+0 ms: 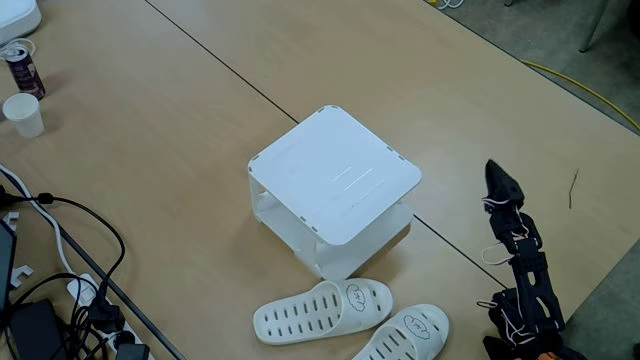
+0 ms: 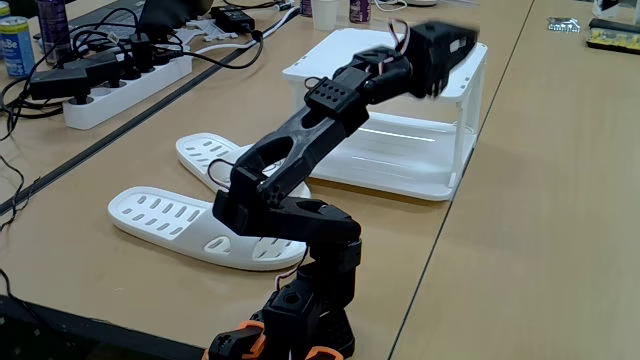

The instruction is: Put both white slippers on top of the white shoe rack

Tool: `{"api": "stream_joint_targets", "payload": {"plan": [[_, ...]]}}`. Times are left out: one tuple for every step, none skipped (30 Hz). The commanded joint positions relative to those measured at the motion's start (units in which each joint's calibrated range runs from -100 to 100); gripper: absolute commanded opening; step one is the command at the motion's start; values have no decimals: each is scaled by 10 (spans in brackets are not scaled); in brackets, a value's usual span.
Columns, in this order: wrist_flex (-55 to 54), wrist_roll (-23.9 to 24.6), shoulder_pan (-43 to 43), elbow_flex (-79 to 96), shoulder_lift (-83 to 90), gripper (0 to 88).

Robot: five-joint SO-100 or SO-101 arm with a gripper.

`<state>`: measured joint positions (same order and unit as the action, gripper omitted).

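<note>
The white shoe rack [image 1: 335,175] stands near the middle of the wooden table [image 1: 180,130], its flat square top shelf bare, with open sides and a lower shelf showing beneath. In a fixed view from above, the two white slippers [image 1: 322,309] lie on the table just in front of the rack, side by side and close together, toes pointing right, each with rows of slot holes and a small black drawn face; the nearer slipper [image 1: 405,335] is partly cut off by the bottom edge. In a fixed view from behind the arm, both slippers [image 2: 190,226] lie to the left of the black arm's base [image 2: 300,310], and the farther one [image 2: 215,160] sits next to the rack [image 2: 385,150].

The gripper [image 1: 503,183] hangs in the air to the right of the rack, apart from it and holding nothing. It is blurred in the low view [image 2: 445,50], but the jaws are together.

At the far left of the table stand a paper cup [image 1: 24,114] and a drink can [image 1: 22,68]. Black cables [image 1: 70,260] and a white power strip [image 2: 125,85] lie along the left side.
</note>
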<state>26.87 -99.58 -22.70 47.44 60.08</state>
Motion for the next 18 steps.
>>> {"api": "stream_joint_targets", "payload": {"plan": [[177, -4, 22, -1, -4, 8], [213, -4, 32, 4, -6, 8], [234, -4, 41, 9, -9, 8], [250, -4, 62, 18, -13, 8], [251, -4, 80, 29, -18, 8], [251, -4, 96, 38, -24, 8], [251, -4, 114, 46, -32, 8], [250, -4, 134, 50, -43, 8], [250, -4, 155, 54, -61, 8], [250, -4, 170, 52, -80, 8], [250, -4, 187, 47, -106, 8], [249, -4, 199, 44, -126, 8], [248, -4, 211, 37, -149, 8], [246, -4, 220, 29, -169, 8], [246, -4, 228, 21, -186, 8], [246, -4, 236, 14, -205, 8], [246, -4, 243, 10, -218, 8], [246, -4, 250, 9, -230, 8]]}}
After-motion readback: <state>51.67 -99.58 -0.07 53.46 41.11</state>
